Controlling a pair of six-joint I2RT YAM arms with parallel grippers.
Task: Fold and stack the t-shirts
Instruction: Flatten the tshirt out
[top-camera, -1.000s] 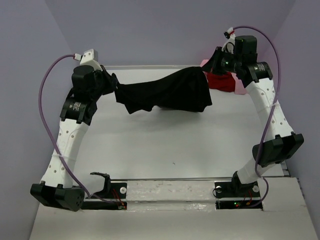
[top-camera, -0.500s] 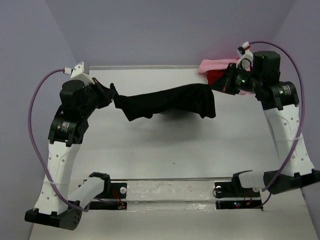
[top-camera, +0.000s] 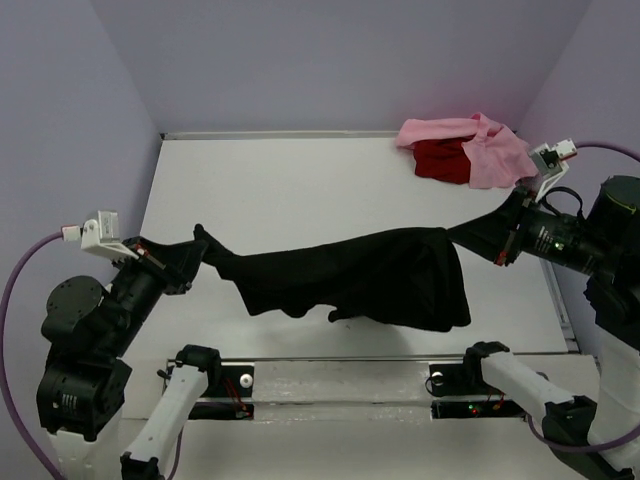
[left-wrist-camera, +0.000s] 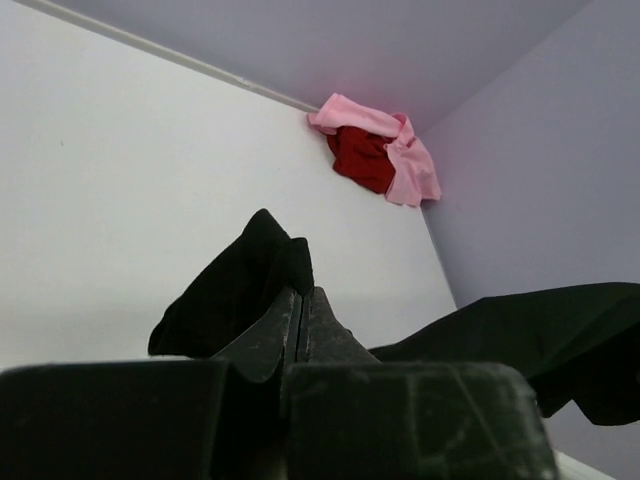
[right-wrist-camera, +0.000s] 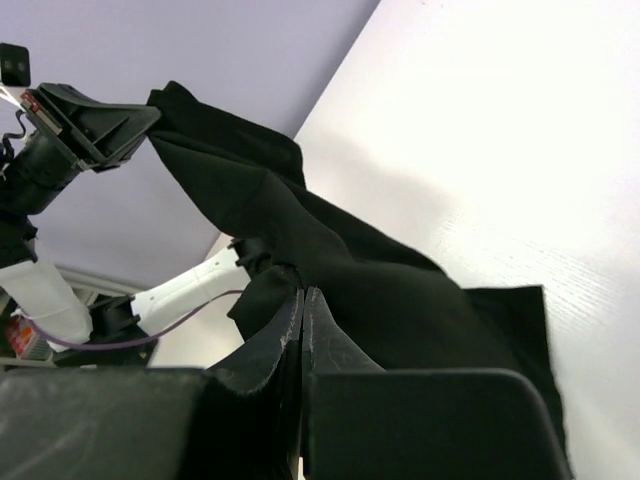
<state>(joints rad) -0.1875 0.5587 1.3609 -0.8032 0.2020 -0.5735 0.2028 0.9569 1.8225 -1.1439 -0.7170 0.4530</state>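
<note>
Now your black shirt hangs stretched between the two arms over the near half of the bench, sagging in loose folds toward its right side. Your left tool is clamped tight on the left end and your right tool on the right end. Both arms are spread wide, wrists pointing inward. The pink shirt lies bunched over the red shirt in the far right corner.
</note>
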